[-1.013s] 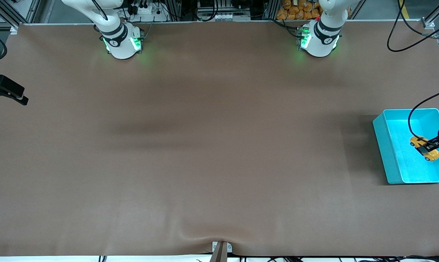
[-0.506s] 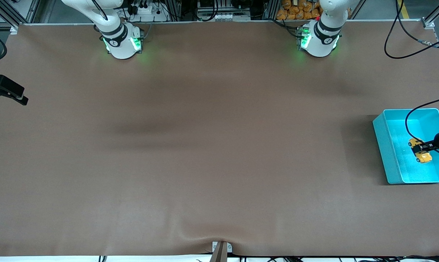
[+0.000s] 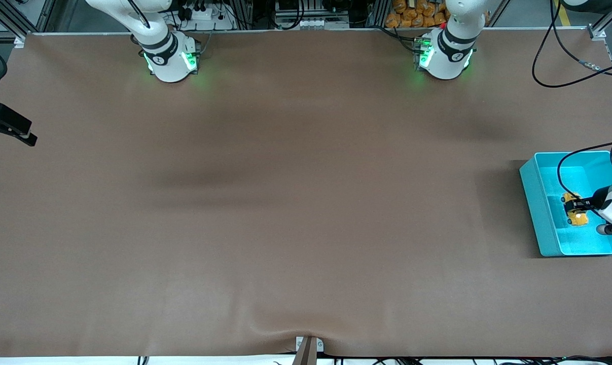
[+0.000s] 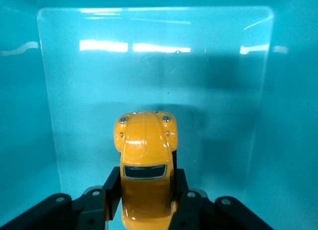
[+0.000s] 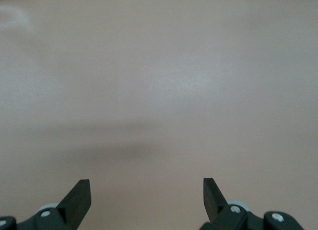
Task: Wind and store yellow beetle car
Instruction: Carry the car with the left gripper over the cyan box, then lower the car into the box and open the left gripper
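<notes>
The left gripper [image 3: 573, 206] is pinching the yellow beetle car [image 3: 575, 209] by its two flanks, low inside the teal bin [image 3: 538, 213] at the left arm's end of the table. Taking the bin as a clock face in the front view, the car is sitting close to the middle. In the left wrist view the black fingers [image 4: 113, 184] are pressing on both sides of the car [image 4: 145, 163] near the windscreen, its rounded bonnet pointing out toward the bin floor [image 4: 208, 76]. Whether the wheels are touching that floor I cannot tell.

I am judging the car to be light and rigid, a small hard shell with a glossy painted skin (the sort that slides under smooth pads). The flat sides between the wheel arches are looking like the sensible place to hold; the domed roof and bonnet would be letting the pads slip off. It would probably be surviving a short drop, though if it is wound up it may be rolling once freed, and the bin walls should be stopping it.

The right gripper [image 5: 146, 195] is waiting over bare brown table [image 5: 159, 81] at the right arm's end, its jaws standing wide with nothing between them.
</notes>
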